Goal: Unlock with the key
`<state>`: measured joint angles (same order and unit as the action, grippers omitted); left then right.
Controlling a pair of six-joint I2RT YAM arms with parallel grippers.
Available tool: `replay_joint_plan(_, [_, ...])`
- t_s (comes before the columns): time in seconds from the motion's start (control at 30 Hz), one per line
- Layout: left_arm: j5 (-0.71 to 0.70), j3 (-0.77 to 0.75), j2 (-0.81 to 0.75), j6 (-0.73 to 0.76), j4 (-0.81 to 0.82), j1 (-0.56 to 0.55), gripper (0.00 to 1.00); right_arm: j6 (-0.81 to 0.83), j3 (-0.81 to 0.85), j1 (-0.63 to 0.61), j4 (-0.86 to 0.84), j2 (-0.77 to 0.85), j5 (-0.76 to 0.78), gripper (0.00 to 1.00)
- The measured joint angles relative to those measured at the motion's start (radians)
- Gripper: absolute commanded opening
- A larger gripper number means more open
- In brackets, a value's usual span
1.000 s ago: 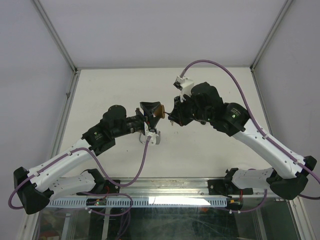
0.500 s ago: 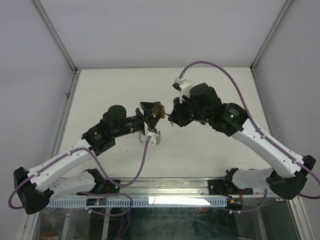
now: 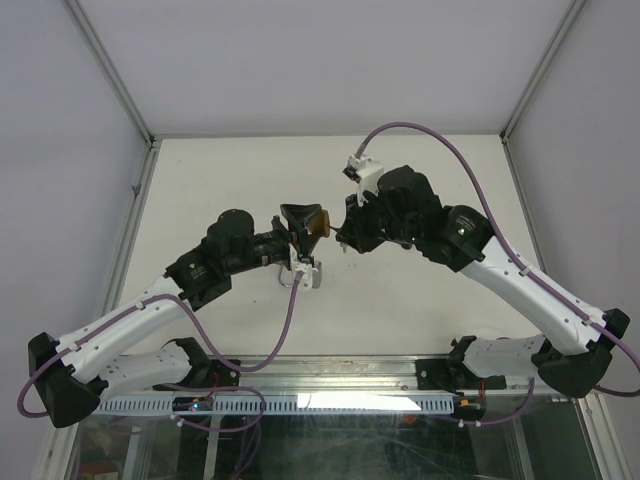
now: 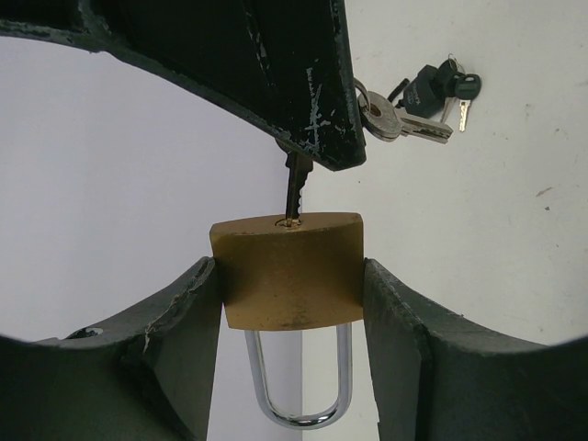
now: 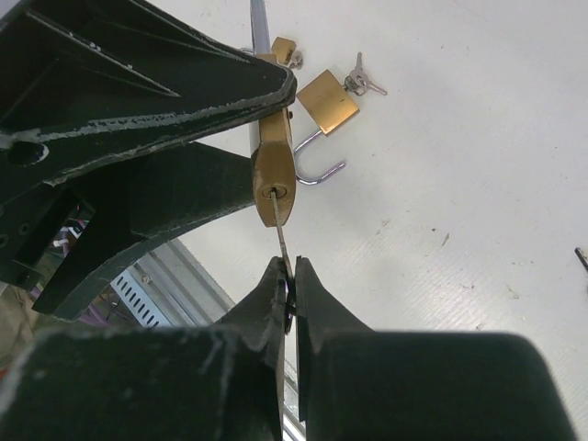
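In the left wrist view a brass padlock (image 4: 289,271) sits upright between the fingers of my left gripper (image 4: 289,276), which is shut on its sides. Its steel shackle (image 4: 299,395) hangs below, seated in the body. A key (image 5: 281,241) is pushed into the keyway of the padlock (image 5: 274,175). My right gripper (image 5: 292,276) is shut on the key's head. Seen from above, the left gripper (image 3: 305,222) and right gripper (image 3: 345,232) meet over the middle of the table, with the padlock (image 3: 318,224) between them.
A second brass padlock (image 5: 328,103) with an open shackle lies on the white table (image 5: 478,184), small keys (image 5: 363,83) beside it. Spare keys on a ring (image 4: 404,110) hang by the right gripper's finger. White walls enclose three sides.
The right wrist has shifted very slightly. Both grips and the padlock stay as they were.
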<state>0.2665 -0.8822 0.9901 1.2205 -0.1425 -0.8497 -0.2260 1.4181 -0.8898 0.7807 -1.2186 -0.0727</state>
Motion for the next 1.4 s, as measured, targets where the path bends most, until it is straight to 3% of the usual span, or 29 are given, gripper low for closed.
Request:
replay_joint_plan(0.43, [0.023, 0.000, 0.001, 0.120, -0.008, 0.001, 0.00, 0.078, 0.003, 0.005, -0.002, 0.000, -0.044, 0.00])
replay_joint_plan(0.9, [-0.015, -0.012, 0.019, 0.168, -0.007, 0.002, 0.00, -0.059, 0.018, 0.016, -0.014, -0.017, -0.006, 0.00])
replay_joint_plan(1.4, [-0.050, -0.013, 0.021, 0.174, -0.007, 0.008, 0.00, -0.076, -0.022, 0.028, -0.111, -0.021, -0.070, 0.00])
